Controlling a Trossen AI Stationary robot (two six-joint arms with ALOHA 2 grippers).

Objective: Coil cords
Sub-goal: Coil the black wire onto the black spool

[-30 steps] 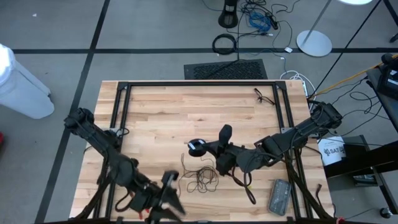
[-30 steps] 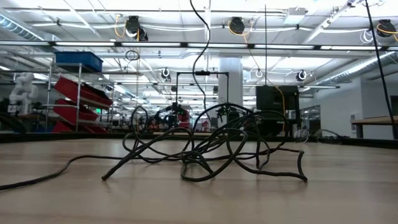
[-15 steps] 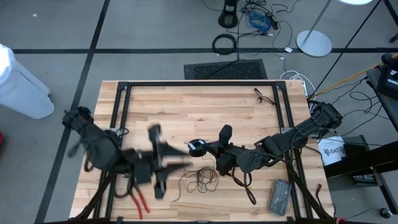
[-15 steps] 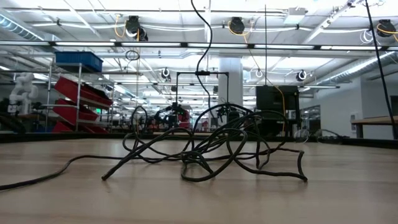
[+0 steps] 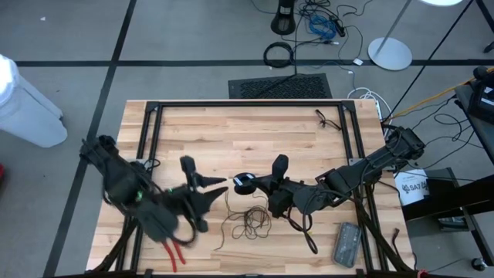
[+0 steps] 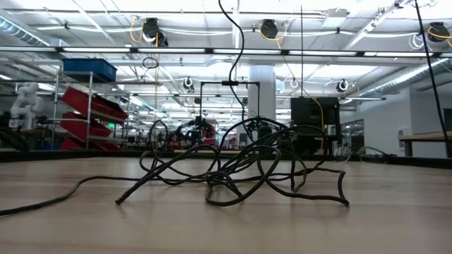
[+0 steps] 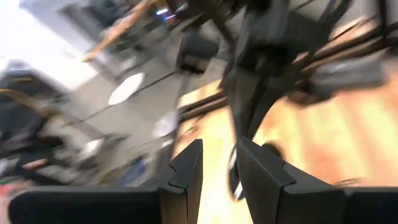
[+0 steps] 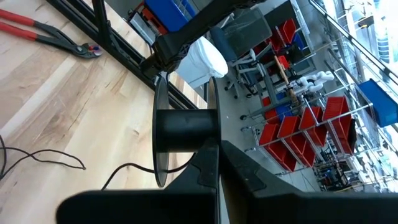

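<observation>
Thin black cord lying in a loose tangle near the middle of the wooden worktop, toward its near edge. No single long axis to the heap: loops running every way, slightly wider across than deep in the high view. One strand rising out of the tangle toward the small round puck, just above the heap. In the low view, same cord piled in overlapping loops, one end trailing flat along the wood to that picture's left edge, another strand going straight up out of the picture.

Right gripper at the puck, fingers clamped on it; in the right wrist view the dark disc pinched edge-on between those fingers.

Left gripper high above the table, just left of the puck, fingers apart with a narrow gap and nothing between them.

Red-handled pliers on the worktop by the left arm, near the front edge.
</observation>
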